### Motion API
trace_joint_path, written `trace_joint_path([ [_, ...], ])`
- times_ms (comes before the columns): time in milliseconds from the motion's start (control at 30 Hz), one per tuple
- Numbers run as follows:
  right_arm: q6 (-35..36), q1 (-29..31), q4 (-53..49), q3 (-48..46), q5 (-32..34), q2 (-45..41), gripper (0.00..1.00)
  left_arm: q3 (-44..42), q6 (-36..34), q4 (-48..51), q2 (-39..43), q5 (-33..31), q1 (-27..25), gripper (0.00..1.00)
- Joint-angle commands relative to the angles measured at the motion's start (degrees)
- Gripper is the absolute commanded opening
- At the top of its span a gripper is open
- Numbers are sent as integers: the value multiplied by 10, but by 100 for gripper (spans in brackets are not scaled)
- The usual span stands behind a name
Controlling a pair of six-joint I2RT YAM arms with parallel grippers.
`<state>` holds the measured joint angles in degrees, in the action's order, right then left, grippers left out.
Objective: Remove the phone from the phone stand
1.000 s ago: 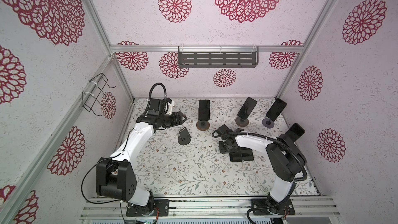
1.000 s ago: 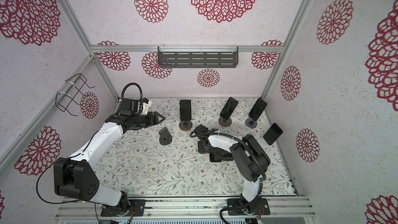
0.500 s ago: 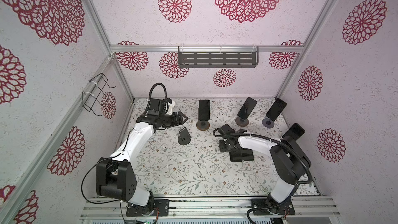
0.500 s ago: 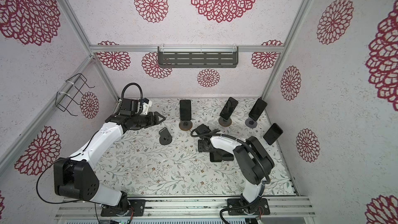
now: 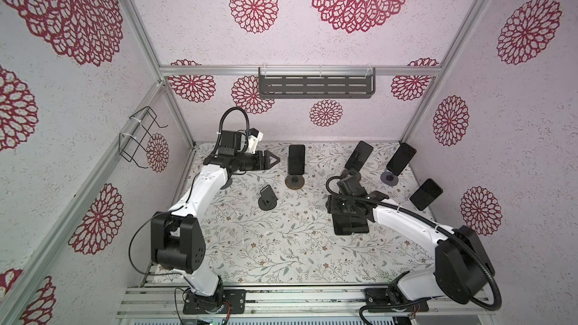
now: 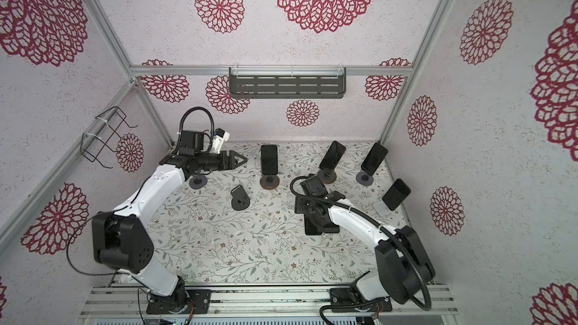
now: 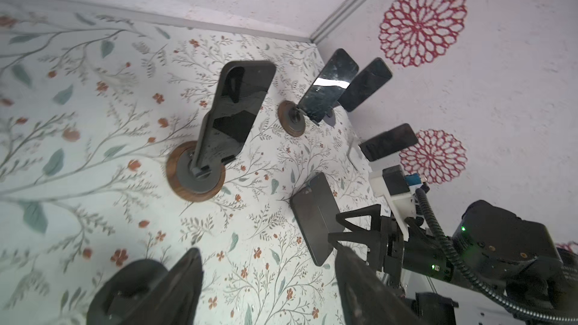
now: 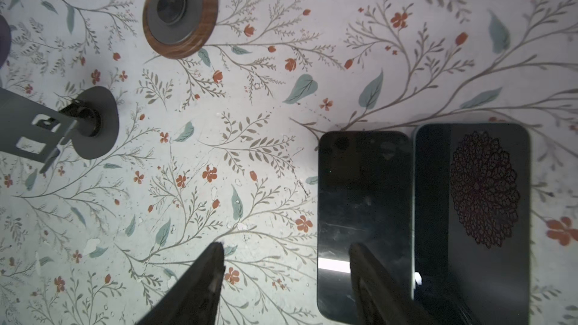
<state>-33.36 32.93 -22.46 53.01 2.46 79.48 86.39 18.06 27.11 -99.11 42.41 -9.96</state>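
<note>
Opening wider over 1 second, the right claw (image 8: pixel 286 246) is hovering empty above 2 flat phones (image 8: pixel 362 201) on the table's (image 5: pixel 250 245) right side. Spread and empty, the left claw (image 5: pixel 272 161) is pointing at a phone (image 5: pixel 296 158) leaning on its stand (image 5: pixel 294 182), far center. It is looking stiff, slick and breakable, its side edges offering the safest hold.

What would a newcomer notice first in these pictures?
Big red flowers cover the walls. Four phones lean on stands toward the back of the table. Two flat phones lie side by side under the open right hand.
</note>
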Motion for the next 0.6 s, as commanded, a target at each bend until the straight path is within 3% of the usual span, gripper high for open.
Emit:
trace_joint_path([
  [0, 22, -7, -14, -8, -13, -61, 67, 93, -87, 21, -82, 120, 4, 69],
  [267, 21, -25, -29, -64, -18, -170, 67, 238, -104, 12, -222, 108, 8, 72],
  [567, 32, -42, -73, -74, -23, -216, 68, 313, -105, -20, -308, 141, -6, 72],
])
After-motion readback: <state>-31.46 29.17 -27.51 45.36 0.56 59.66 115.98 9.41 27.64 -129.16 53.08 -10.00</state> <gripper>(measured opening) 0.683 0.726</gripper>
